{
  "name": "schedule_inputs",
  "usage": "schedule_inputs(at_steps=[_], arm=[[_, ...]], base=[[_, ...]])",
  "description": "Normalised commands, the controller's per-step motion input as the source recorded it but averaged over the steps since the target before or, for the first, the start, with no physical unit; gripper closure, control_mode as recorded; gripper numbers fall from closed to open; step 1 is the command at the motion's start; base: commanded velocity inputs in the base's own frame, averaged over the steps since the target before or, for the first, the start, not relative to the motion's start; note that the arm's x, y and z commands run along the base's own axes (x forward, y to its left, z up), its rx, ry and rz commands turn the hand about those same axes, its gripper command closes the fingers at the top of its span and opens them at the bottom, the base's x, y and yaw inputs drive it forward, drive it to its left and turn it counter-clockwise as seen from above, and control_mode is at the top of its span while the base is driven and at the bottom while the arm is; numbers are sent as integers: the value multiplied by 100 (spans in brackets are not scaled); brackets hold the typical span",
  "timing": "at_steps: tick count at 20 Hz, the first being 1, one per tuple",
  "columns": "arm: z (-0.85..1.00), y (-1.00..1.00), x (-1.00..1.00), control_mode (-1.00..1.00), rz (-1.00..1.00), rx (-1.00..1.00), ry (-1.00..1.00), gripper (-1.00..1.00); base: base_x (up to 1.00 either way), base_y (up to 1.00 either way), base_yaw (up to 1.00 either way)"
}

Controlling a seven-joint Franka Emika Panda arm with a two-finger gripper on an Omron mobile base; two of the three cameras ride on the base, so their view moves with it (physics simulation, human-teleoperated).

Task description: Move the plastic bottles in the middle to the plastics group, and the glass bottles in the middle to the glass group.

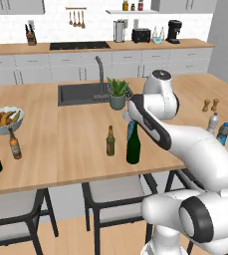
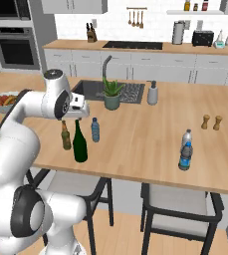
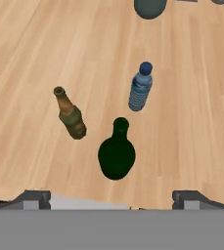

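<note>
While the gripper (image 3: 111,197) is hovering above the 3 middle bottles with its jaws spread wide and nothing between them, the sorting looks to be at its selection stage. In the hand view the green wine bottle (image 3: 116,154) is standing nearest the fingertips, the amber beer bottle (image 3: 70,115) is standing beside it, and the small blue plastic bottle (image 3: 141,88) is standing a little farther off; all 3 are upright on the wooden counter (image 2: 145,134). The plastics pair (image 2: 185,150) is waiting well apart toward the counter's right end, and the glass pair (image 1: 1,152) is waiting at the left end. The next move probably calls for descending over 1 neck, likely the wine bottle's, and centring the fingers before closing.
</note>
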Motion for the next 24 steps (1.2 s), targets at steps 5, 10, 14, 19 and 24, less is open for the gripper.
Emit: schedule_inputs(at_steps=[5, 10, 14, 19, 24], arm=[[-51, 0, 3, -100, 0, 0, -5, -100], [-35, 0, 0, -100, 0, -1, 0, -100], [-15, 0, 7, -100, 0, 0, 0, -100], [-2, 0, 34, -100, 0, 0, 4, -100], [-8, 0, 25, -100, 0, 0, 5, -100]], base=[[0, 0, 0], [0, 0, 0], [0, 0, 0], [0, 0, 0], [0, 0, 0]])
